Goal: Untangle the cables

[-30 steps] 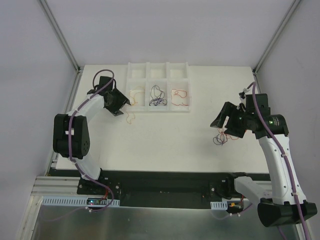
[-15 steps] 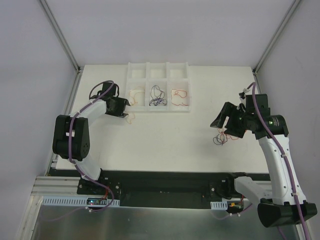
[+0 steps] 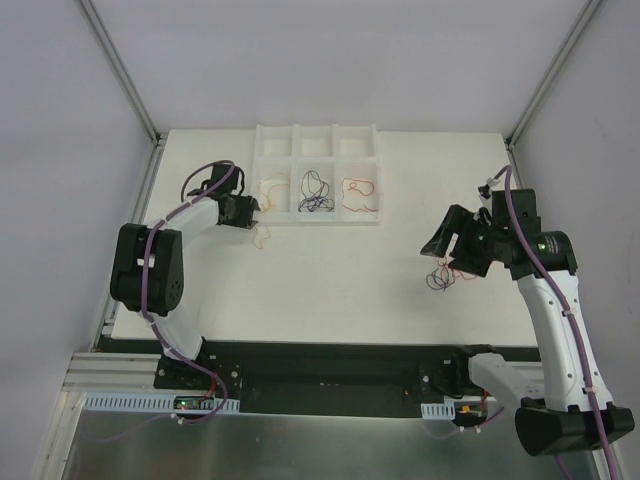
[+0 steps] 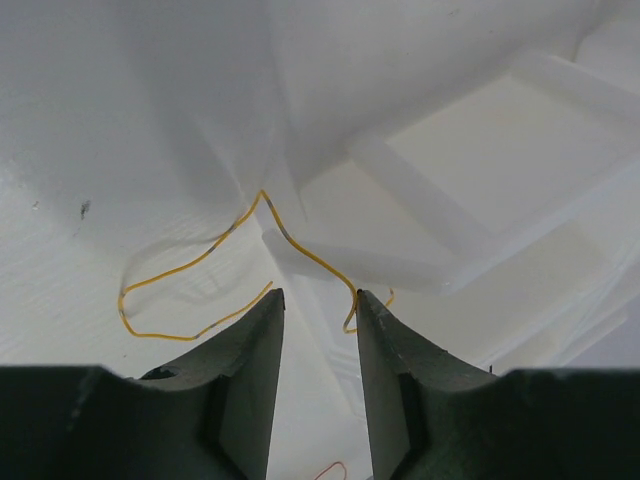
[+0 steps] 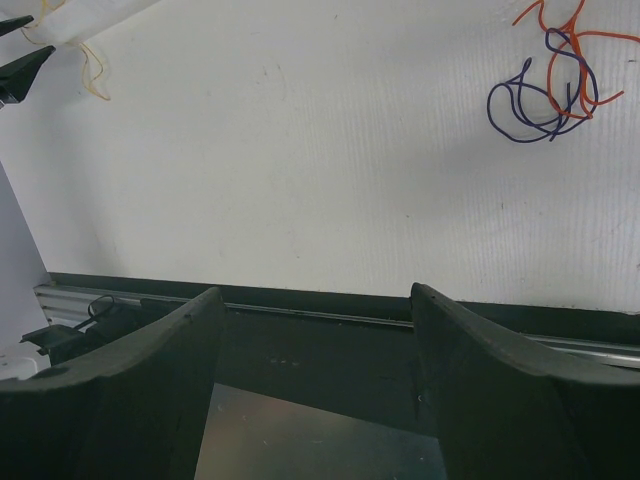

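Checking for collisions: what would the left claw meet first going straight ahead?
Probably the yellow wire draped over the white tray wall, just ahead of the left claw; depth is unclear.

Here's the left arm with white tubular links and black joint housings [image 3: 145, 275], and a thick mauve hose [image 3: 158, 228] is looping along it. The right arm with white shell and black joints [image 3: 558, 310] is wearing the same colours, a matching mauve line [image 3: 510, 195] is trailing up its length, and a small green light [image 3: 541, 240] is glowing near the wrist. Up close, the left gripper [image 4: 320, 297] is showing dark, matte, curved fingers [image 4: 245, 350], while the right gripper [image 5: 315, 292] is showing broader dark blades.
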You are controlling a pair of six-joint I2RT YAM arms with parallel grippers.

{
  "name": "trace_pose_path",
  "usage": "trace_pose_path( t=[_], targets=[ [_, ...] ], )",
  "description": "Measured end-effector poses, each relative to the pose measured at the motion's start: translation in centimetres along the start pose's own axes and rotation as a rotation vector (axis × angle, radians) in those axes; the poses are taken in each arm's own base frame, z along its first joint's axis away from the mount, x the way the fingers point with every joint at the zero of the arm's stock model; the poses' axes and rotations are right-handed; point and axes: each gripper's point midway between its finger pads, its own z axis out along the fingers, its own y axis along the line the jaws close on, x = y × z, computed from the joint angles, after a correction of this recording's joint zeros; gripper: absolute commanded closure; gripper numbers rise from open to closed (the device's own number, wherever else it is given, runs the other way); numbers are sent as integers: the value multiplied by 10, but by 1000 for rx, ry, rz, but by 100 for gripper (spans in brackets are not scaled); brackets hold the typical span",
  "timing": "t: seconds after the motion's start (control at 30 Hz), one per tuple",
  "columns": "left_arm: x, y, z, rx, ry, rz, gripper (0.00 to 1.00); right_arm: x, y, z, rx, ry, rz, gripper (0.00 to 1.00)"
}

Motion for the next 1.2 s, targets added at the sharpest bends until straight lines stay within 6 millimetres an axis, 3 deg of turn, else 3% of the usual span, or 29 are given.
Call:
trace_pose_path(
  t=[0.1, 0.3, 0.47, 0.77, 1.07, 1.2],
  targets=[
    [5, -3, 3, 2, 6, 1, 73, 0, 0, 0, 1, 1, -1, 23],
    [3, -10, 6, 19, -15, 10, 100, 0, 0, 0, 1, 1, -2, 23],
    [3, -27, 0, 66, -57, 102, 100, 0, -1, 0, 2, 0, -6, 23],
    [33, -99, -25, 269, -33, 292, 100, 0, -1, 0, 2, 0, -9, 23],
    [57, -123, -19, 317, 3, 426, 100, 0, -1, 1, 5, 0, -10, 23],
    [68, -159, -30, 411, 14, 518, 100, 0, -2, 1, 6, 1, -13, 23]
  ],
)
